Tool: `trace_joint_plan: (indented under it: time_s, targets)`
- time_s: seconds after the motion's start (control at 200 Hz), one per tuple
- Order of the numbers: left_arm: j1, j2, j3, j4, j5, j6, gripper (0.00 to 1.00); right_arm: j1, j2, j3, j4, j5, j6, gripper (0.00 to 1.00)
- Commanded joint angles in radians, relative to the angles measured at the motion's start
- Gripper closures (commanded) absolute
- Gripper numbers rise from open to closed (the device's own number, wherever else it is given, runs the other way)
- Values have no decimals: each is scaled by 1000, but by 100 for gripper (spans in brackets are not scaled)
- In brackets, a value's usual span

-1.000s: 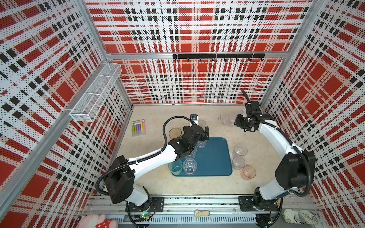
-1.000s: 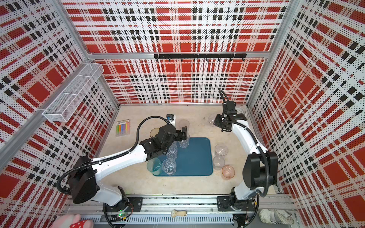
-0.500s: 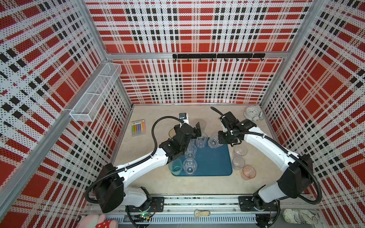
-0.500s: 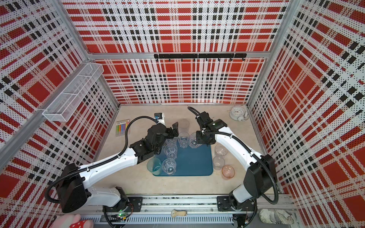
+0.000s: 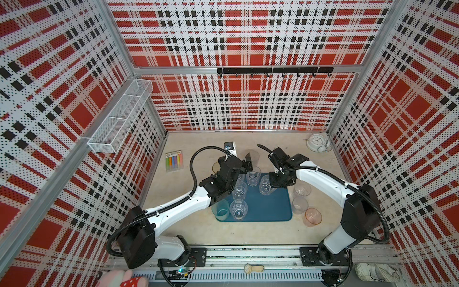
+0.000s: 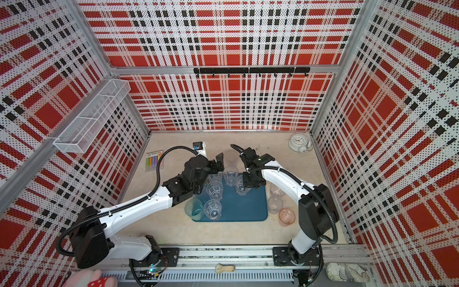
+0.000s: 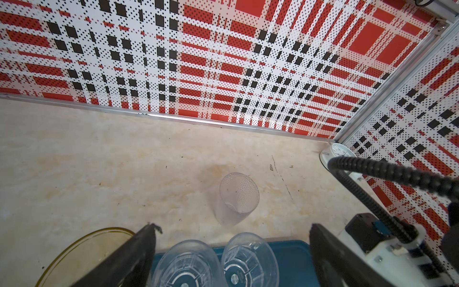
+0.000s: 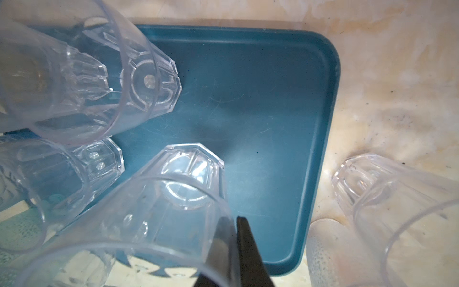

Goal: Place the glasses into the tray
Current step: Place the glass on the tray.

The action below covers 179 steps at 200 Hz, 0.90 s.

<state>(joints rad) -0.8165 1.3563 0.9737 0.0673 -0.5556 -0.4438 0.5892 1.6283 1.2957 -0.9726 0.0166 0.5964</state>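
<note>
The teal tray (image 5: 270,213) (image 8: 268,104) lies mid-table. Several glasses stand on its left half: clear faceted ones (image 5: 253,175) (image 5: 238,210) and a mint-green one (image 5: 220,209). My right gripper (image 5: 271,183) (image 8: 234,232) is shut on the rim of a tilted clear faceted glass (image 5: 265,185) (image 8: 173,196) over the tray's far part, with one finger inside and one outside. My left gripper (image 5: 245,163) (image 7: 233,226) stands open above the tray's far left corner, holding nothing. Off the tray stand a frosted glass (image 7: 237,198), an amber one (image 5: 215,168), two clear ones (image 5: 301,190) and a pink one (image 5: 313,217).
A white alarm clock (image 5: 318,145) sits in the far right corner. A pack of coloured chalks (image 5: 174,161) lies at the far left. A white wire basket (image 5: 119,119) hangs on the left wall, and a wristwatch (image 5: 253,268) lies on the front rail.
My right gripper has carried the clear glass from the far right of the table to above the tray. My left gripper has drawn back a little to the left, still open.
</note>
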Motion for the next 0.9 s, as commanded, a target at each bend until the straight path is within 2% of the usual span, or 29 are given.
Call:
trace_joint_plan:
  time_s: [0.0,0.666,0.892]
  targets:
    - [7,-11,-12,25,-3,-1,2,11,16,-5,33,15,7,100]
    - [4,-8,-18,12,2,-29,2,103,136,52,57,42,46,99]
    - [5,0,-15,15,8,-25,2,120,187,104,92,26,67,92]
